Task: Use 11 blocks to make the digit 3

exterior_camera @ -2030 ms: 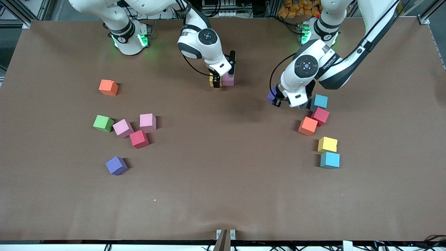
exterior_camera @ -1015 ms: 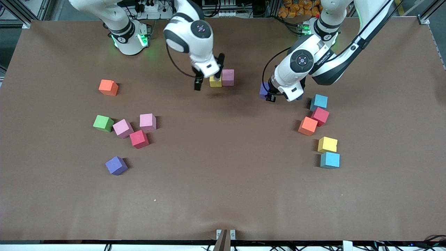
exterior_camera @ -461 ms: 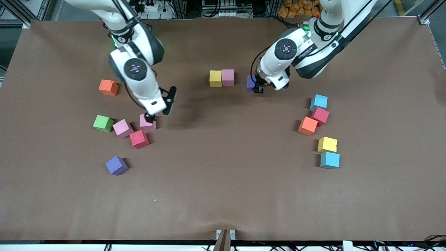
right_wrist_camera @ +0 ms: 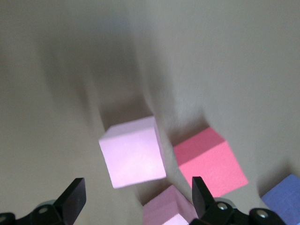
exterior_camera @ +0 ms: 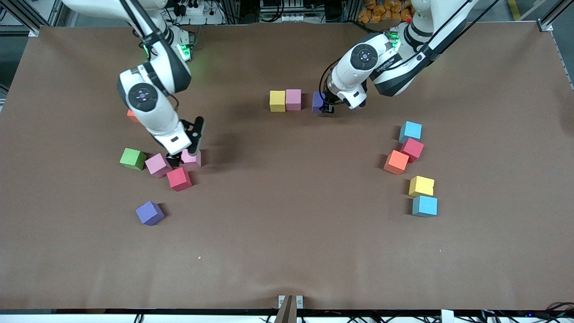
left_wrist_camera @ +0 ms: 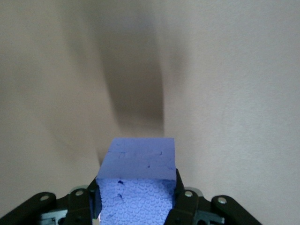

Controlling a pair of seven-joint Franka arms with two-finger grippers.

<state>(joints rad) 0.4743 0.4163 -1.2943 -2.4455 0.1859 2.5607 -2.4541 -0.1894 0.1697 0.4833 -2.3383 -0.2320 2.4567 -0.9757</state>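
Observation:
A yellow block (exterior_camera: 277, 101) and a pink block (exterior_camera: 293, 99) sit touching in a row near the robots' bases. My left gripper (exterior_camera: 323, 106) is shut on a purple block (exterior_camera: 318, 102) (left_wrist_camera: 137, 161), just beside the pink one with a small gap. My right gripper (exterior_camera: 183, 154) (right_wrist_camera: 137, 199) hangs open over two pink blocks (exterior_camera: 193, 159) (exterior_camera: 158, 165) (right_wrist_camera: 132, 151) (right_wrist_camera: 171, 206), holding nothing. A red block (exterior_camera: 179, 178) (right_wrist_camera: 210, 161) touches them. A purple block (exterior_camera: 150, 212) (right_wrist_camera: 283, 197) lies nearer the front camera.
A green cube (exterior_camera: 132, 158) sits beside the pink cluster. An orange block (exterior_camera: 131, 116) is partly hidden by the right arm. Toward the left arm's end lie light blue (exterior_camera: 411, 131), red (exterior_camera: 412, 149), orange (exterior_camera: 396, 162), yellow (exterior_camera: 421, 186) and blue (exterior_camera: 424, 206) cubes.
The right gripper left the yellow and pink pair and swung over to the pink cluster, rising. The left gripper carried its purple block closer to the pink block of the row.

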